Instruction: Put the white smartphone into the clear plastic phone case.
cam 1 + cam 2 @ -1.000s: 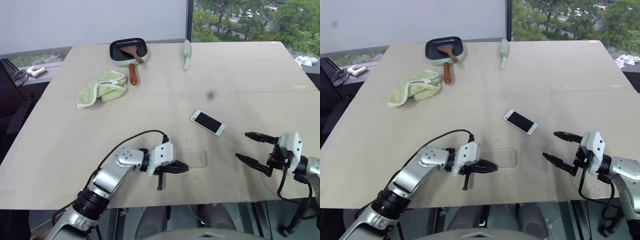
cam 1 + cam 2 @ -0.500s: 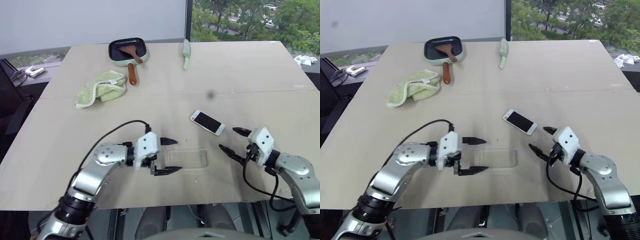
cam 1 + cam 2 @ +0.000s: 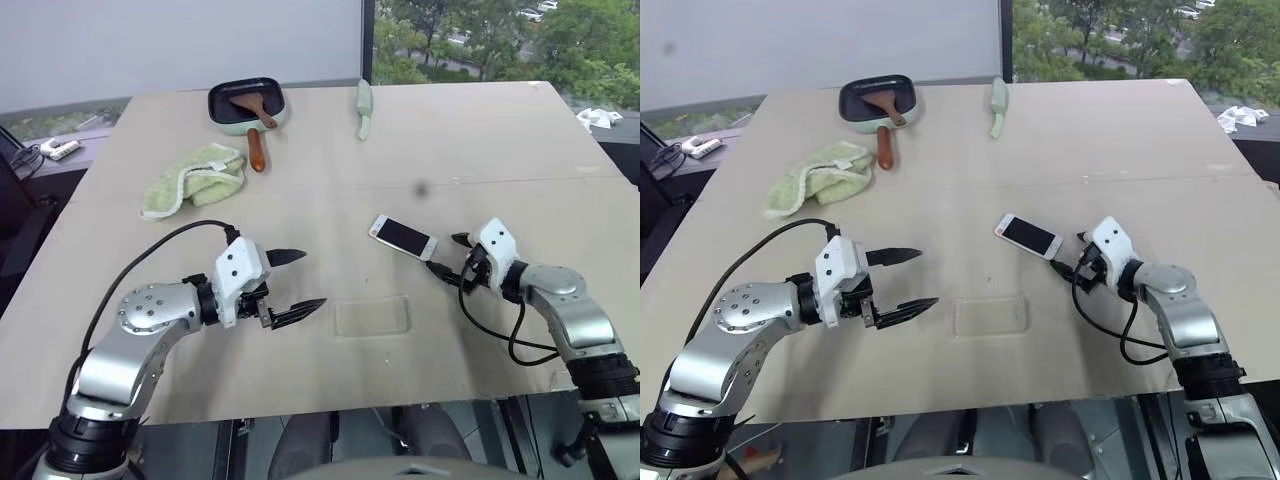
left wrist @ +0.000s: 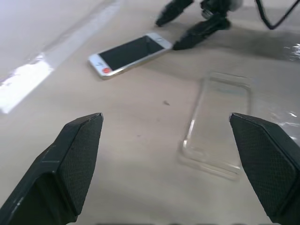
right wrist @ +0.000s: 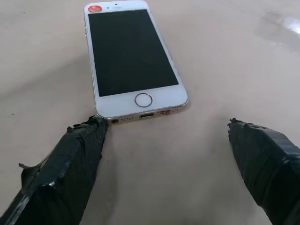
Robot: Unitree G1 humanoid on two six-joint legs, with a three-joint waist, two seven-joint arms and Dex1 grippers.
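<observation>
Hovering low over the table [image 3: 520, 140], my left gripper [image 3: 290, 283] sits nearest, at about 8 o'clock of the scene, jaws spread wide, nothing between them. The clear plastic phone case [image 3: 374, 316] lies flat and empty at 3 o'clock from it, apart from the fingertips. My right gripper [image 3: 447, 256] stands at 2 o'clock from the case, jaws wide, holding nothing; one fingertip [image 5: 91, 133] touches the near corner of the white smartphone [image 3: 402, 236], at its home-button end. The phone lies screen up at 12 o'clock from the case, well apart from it. Farther out, at 11 o'clock: a crumpled green cloth [image 3: 195, 178], then a small green pan [image 3: 245, 103] with a brown-handled utensil in it. A pale green tool [image 3: 363, 108] lies at 12 o'clock.
</observation>
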